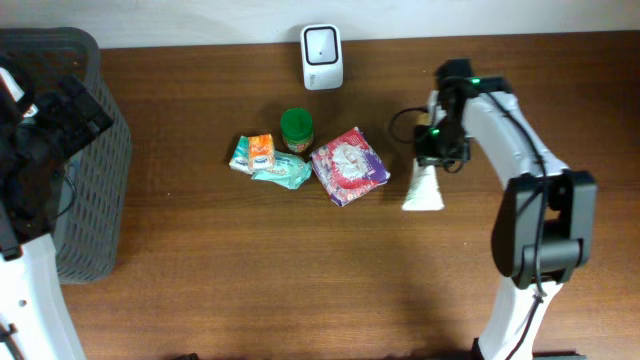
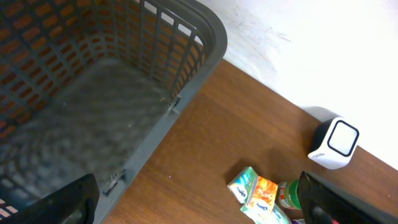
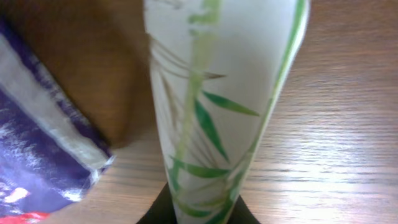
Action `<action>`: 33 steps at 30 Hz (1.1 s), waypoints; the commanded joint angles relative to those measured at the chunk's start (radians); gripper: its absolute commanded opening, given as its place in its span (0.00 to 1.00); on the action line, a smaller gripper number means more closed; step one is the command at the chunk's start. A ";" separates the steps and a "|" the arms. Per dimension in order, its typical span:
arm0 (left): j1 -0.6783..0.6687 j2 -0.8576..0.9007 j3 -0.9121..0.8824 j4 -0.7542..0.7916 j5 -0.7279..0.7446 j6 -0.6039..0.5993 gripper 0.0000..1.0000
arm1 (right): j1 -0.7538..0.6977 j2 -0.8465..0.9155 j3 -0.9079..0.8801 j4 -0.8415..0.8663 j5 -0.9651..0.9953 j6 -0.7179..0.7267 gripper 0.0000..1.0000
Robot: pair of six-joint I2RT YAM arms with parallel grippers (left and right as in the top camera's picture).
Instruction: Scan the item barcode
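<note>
On the wooden table (image 1: 250, 270) beside a white wall (image 2: 323, 50), the right gripper (image 1: 432, 166) pinches a leaf-printed tube (image 1: 424, 192) while the left gripper (image 2: 193, 200) gapes above the basket (image 2: 205, 37)

A grey basket (image 2: 211, 37) fills the upper left. At the worktop's (image 2: 205, 143) back edge stands a white scanner (image 2: 334, 143). Teal and orange packets (image 2: 256, 191) touch a green-lidded jar (image 2: 287, 194). The left end effector's (image 2: 193, 211) fingers (image 2: 326, 199) are spread wide.
</note>
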 commanded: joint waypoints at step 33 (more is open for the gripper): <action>0.006 0.001 0.001 0.002 -0.014 -0.006 0.99 | 0.179 -0.005 -0.211 0.227 0.433 0.029 0.19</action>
